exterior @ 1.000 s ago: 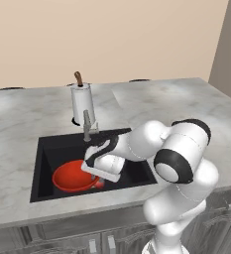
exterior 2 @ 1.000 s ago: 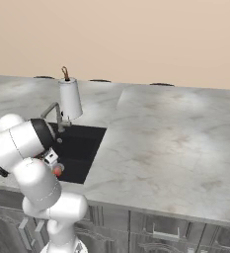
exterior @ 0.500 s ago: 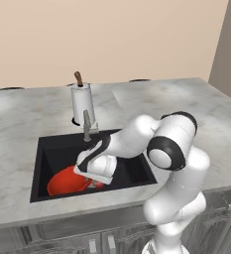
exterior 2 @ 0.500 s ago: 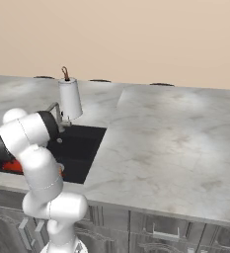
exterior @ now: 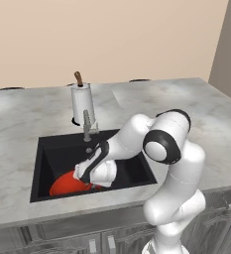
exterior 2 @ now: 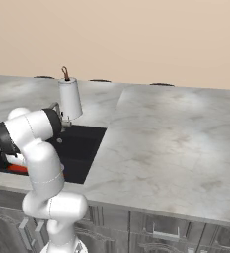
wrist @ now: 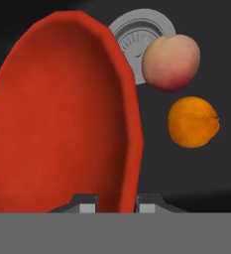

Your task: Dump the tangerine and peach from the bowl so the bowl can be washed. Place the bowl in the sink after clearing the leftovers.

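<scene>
The arm reaches down into the black sink (exterior: 52, 158), and the gripper (wrist: 117, 204) is clamped on the rim of the red-orange bowl (wrist: 57, 114), one finger on each side of the wall. The bowl (exterior: 67, 183) is tipped steeply on edge, low in the basin near its front left corner, and its inside looks bare from the hand view.

Both fruits are out of the bowl. The peach (wrist: 170, 61) sits in front of the round metal drain (wrist: 137, 34), partly covering it, and the tangerine (wrist: 193, 122) is just beside the peach, close to it but not touching as far as I can tell. Whether they rest on the sink floor or are in mid-fall I cannot say from here.

So the dumping part looks done: the leftovers are cleared from the bowl. What remains, in my judgement, is to set the bowl flat in the sink and let go of it, then lift the hand clear. The fruits lie close by, so the bowl may come down against them if it is lowered toward the drain.

On the grey marble counter (exterior 2: 175, 143) behind the faucet (exterior: 88, 125) stands a paper towel roll (exterior: 82, 103), untouched.
</scene>
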Tool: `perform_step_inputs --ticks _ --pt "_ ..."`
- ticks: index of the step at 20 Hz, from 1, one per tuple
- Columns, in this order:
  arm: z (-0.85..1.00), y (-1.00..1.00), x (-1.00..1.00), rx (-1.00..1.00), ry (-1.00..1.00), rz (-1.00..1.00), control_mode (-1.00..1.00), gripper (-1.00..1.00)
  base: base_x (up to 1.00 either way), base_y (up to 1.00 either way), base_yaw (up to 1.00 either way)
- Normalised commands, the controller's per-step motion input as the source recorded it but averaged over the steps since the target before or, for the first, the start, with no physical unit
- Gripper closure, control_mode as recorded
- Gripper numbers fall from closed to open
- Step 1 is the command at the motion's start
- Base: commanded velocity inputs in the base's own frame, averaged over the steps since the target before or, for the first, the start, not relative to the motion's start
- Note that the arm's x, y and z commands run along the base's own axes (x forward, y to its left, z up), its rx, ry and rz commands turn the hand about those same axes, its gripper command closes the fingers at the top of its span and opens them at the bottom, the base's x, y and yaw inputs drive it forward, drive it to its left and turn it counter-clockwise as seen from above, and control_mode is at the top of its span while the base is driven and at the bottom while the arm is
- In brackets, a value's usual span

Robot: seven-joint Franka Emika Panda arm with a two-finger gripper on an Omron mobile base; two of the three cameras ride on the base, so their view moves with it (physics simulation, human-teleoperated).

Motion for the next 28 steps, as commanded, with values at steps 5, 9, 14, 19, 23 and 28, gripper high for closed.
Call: perform_step_inputs --ticks 5,9,14,19,23,28 --pt "0.04 0.00 0.00 -0.01 0.00 -0.02 -1.00 -1.00 0.00 0.00 0.00" --pt "0.58 0.00 -0.01 0.00 -0.02 -0.10 -1.00 -1.00 0.00 0.00 0.00" --pt "1.00 -0.11 -0.22 0.00 -0.13 -0.12 -1.00 -1.00 0.00 0.00 0.00" --pt "1.00 -0.39 -0.59 0.00 -0.19 -0.12 -1.00 -1.00 0.00 0.00 0.00" --pt "1.00 -0.44 -0.65 0.00 -0.24 -0.09 -1.00 -1.00 0.00 0.00 0.00" --pt "1.00 -0.39 -0.71 0.00 -0.30 -0.07 -1.00 -1.00 0.00 0.00 0.00"
